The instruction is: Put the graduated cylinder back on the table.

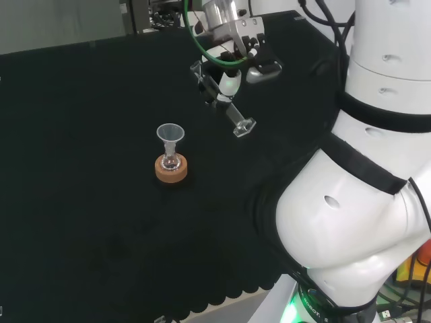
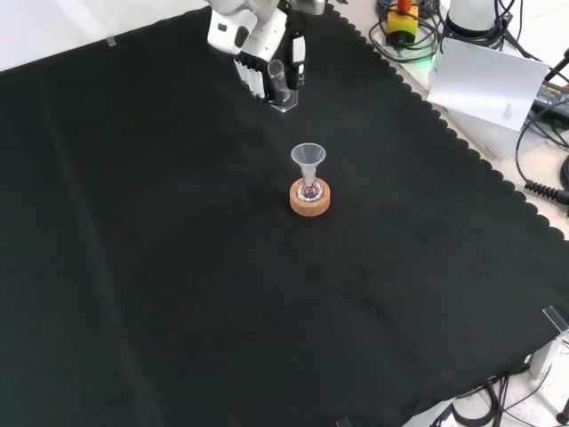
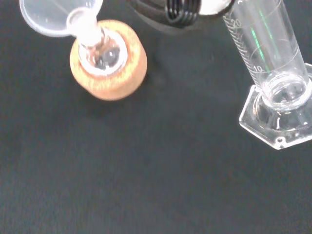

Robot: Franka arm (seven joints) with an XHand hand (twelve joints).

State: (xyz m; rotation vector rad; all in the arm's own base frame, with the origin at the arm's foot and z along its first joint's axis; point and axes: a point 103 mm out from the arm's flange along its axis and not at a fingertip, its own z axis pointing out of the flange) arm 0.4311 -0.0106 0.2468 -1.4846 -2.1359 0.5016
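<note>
Evenly lit from overhead, bright on the white arm link (image 1: pixel 357 222), soft highlights along its curves. Flat and matte across the black cloth (image 2: pixel 178 267) — almost no shadow, only a faint dark patch beside the cork ring (image 3: pixel 109 63) in the wrist view. Glints of glare on the graduated cylinder (image 3: pixel 273 83), with a green streak reflected in its wall. Blurred at close range — the funnel (image 3: pixel 56 17) soft-edged in the wrist view.
</note>
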